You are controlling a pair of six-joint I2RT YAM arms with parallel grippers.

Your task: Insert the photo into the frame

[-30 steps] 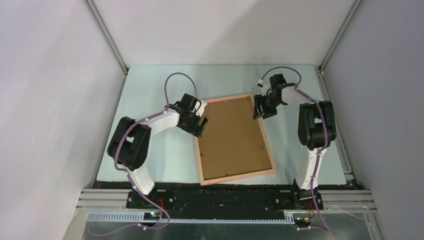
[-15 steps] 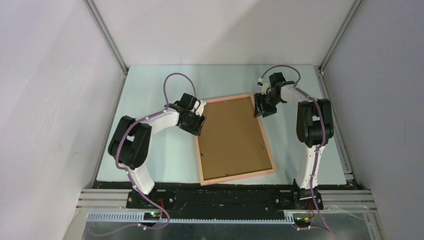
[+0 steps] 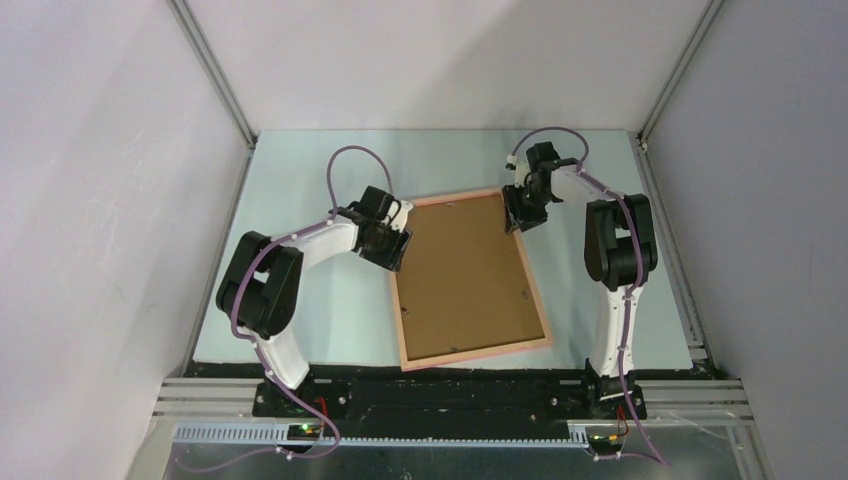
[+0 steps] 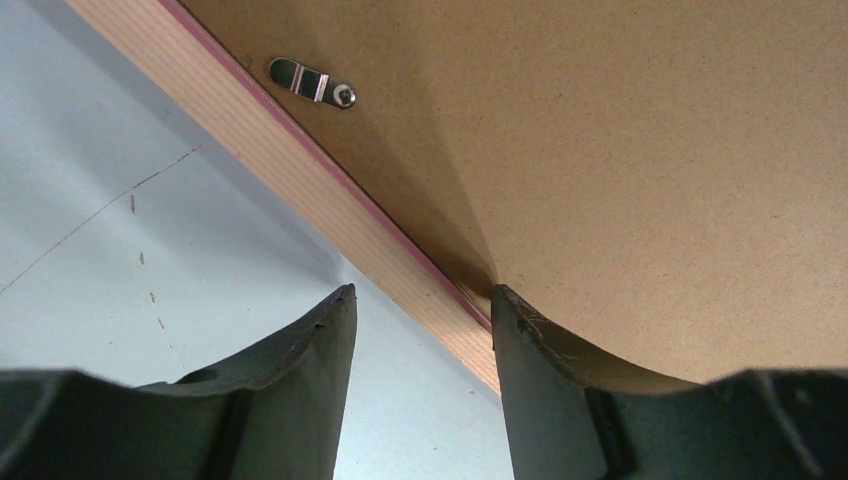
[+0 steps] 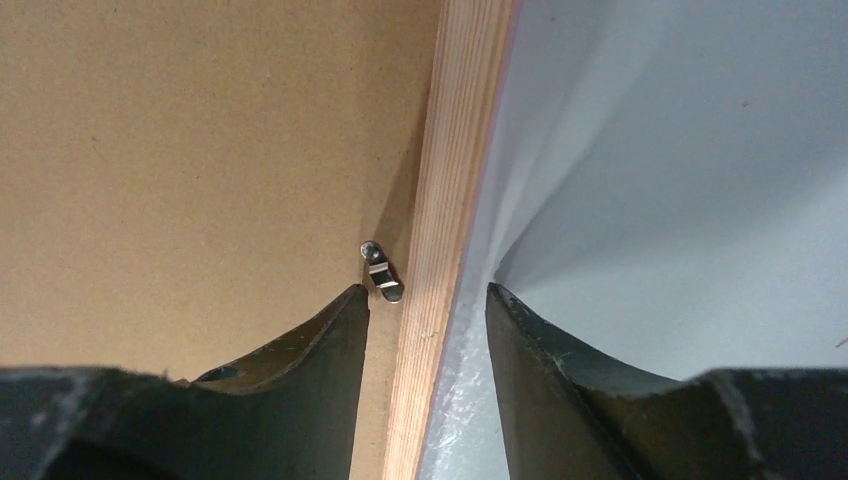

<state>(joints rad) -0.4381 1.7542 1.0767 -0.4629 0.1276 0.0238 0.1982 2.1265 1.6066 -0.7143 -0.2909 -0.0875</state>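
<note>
With the left gripper (image 4: 415, 295), straddling the left long rail of the frame (image 3: 475, 352), toward its far end. Standing open there and clamping nothing: setting the outer finger (image 4: 300, 350) over the table (image 3: 300, 190), with a strip of pale surface showing between finger and rail. Bringing the inner finger (image 4: 540, 360) up to the rail's inner edge, over the brown backing board (image 3: 465, 275); seeming to meet that edge, though not telling for sure from the wrist view.

With the right gripper (image 5: 427, 290), straddling the right long rail close to the far right corner. Standing open as well: placing one finger (image 5: 310, 350) over the backing board and the other (image 5: 550, 350) over the table, with a sliver of board on one side of the rail and a sliver of table on the other, so gripping nothing.

Seeing the frame lying flat and back-up on the table between the two arms, a little askew, its long sides running away from the bases. Seeing the backing board sitting inside the rails, plain brown side up. Showing pale striped wood on the rail backs, with a pink line along the edge.

Showing a small metal turn clip (image 4: 312, 82) on the board just inside the left rail, beyond the left fingers. Showing a second turn clip (image 5: 382, 272) just inside the right rail, right beside the tip of the board-side finger.
</note>
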